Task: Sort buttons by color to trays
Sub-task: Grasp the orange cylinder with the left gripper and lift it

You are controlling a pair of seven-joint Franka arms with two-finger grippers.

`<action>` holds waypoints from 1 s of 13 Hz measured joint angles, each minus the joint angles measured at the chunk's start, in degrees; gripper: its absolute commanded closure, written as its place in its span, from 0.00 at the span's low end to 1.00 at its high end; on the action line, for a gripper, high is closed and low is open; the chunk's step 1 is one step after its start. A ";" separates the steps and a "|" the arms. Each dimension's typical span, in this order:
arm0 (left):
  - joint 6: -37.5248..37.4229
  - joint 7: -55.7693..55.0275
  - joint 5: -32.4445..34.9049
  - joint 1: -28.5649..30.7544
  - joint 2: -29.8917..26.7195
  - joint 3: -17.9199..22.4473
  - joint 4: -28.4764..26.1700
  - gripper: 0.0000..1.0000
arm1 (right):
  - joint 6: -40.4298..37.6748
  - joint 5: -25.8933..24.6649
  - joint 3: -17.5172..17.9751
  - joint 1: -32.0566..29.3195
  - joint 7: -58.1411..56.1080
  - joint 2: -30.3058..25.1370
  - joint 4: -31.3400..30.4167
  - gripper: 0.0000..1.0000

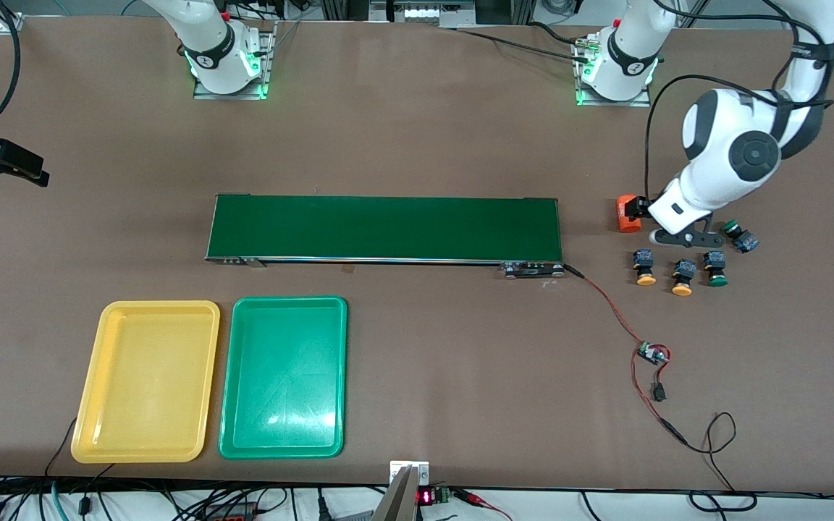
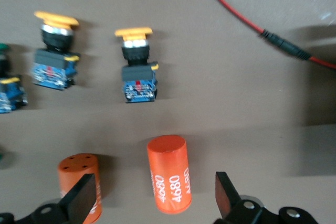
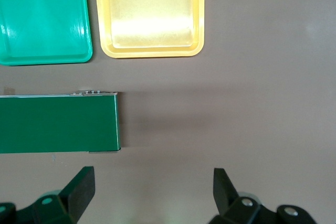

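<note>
Four buttons lie together on the table at the left arm's end. Two have yellow caps and two have green caps. The left wrist view shows both yellow buttons. My left gripper hangs open well above the table beside them, holding nothing. The yellow tray and the green tray lie empty side by side at the right arm's end. My right gripper is open over bare table by the conveyor's end.
An orange "4680" cylinder lies under the left gripper's open fingers. A second one stands beside one finger. The dark-green conveyor belt crosses the middle. A red wire runs to a small circuit board.
</note>
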 measured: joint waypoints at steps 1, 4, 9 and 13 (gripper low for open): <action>4.87 -0.24 0.00 0.02 0.05 0.00 -3.33 0.00 | 0.01 0.00 -0.08 -0.06 0.00 -0.04 0.00 0.00; 14.30 -0.71 0.00 0.13 1.06 0.01 -9.98 0.03 | 0.02 0.00 -0.05 0.02 0.00 0.18 -0.01 0.00; 22.19 -2.29 0.00 0.17 5.80 0.00 -11.68 0.62 | 0.03 0.00 0.05 0.03 0.00 0.69 -0.03 0.00; 22.43 -4.41 0.00 0.13 6.30 -0.21 -11.07 0.73 | 0.37 0.00 0.05 0.04 0.00 0.84 -0.03 0.00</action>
